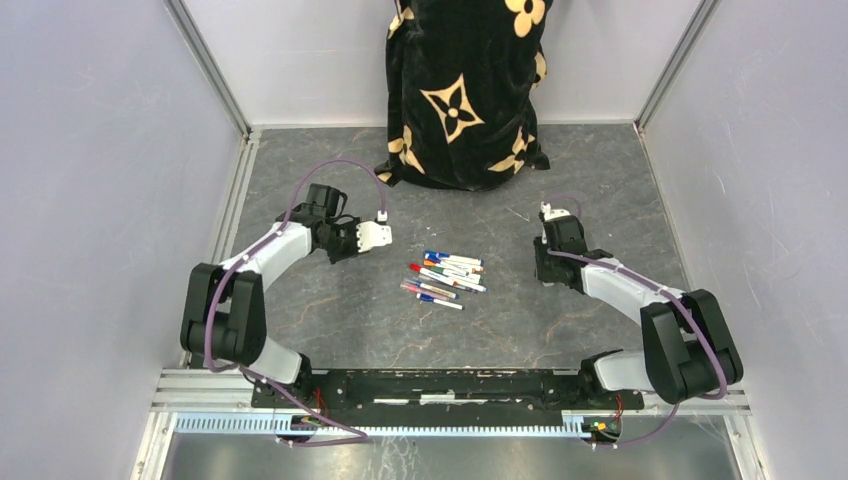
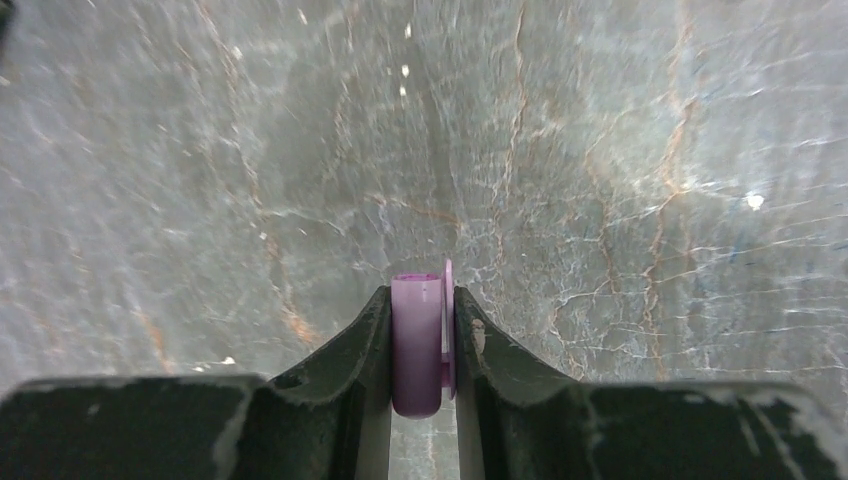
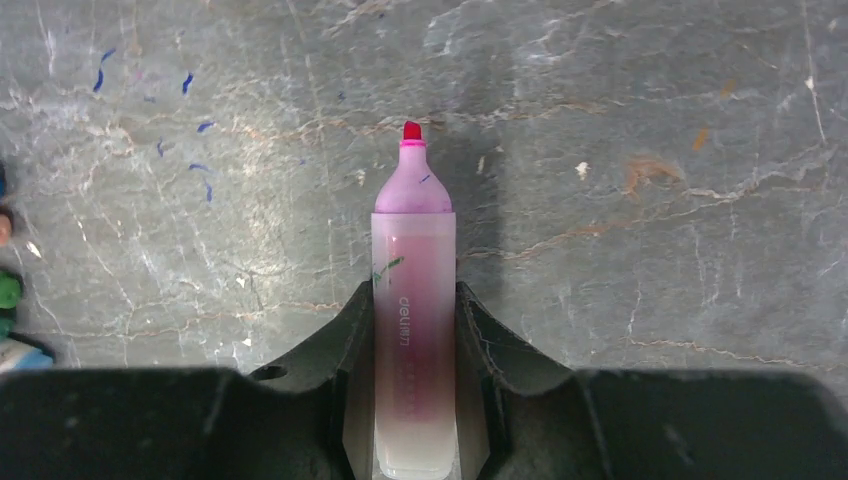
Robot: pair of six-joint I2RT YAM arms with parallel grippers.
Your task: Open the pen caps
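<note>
A short purple pen cap [image 2: 417, 345] with a side clip stands upright between the fingers of my left gripper [image 2: 421, 295], which is shut on it just above the grey table. My right gripper [image 3: 413, 290] is shut on the barrel of a pink pen [image 3: 413, 250]. That pen has no cap on, and its red tip [image 3: 411, 131] points away from me. In the top view the left gripper [image 1: 362, 238] and right gripper [image 1: 549, 262] sit either side of a pile of several pens [image 1: 446, 275] with white barrels and coloured ends.
A black cloth with gold flower prints [image 1: 465, 90] stands at the back centre. Grey walls close in both sides. Coloured pen ends [image 3: 8, 290] show at the left edge of the right wrist view, and blue ink marks [image 3: 190, 85] dot the table.
</note>
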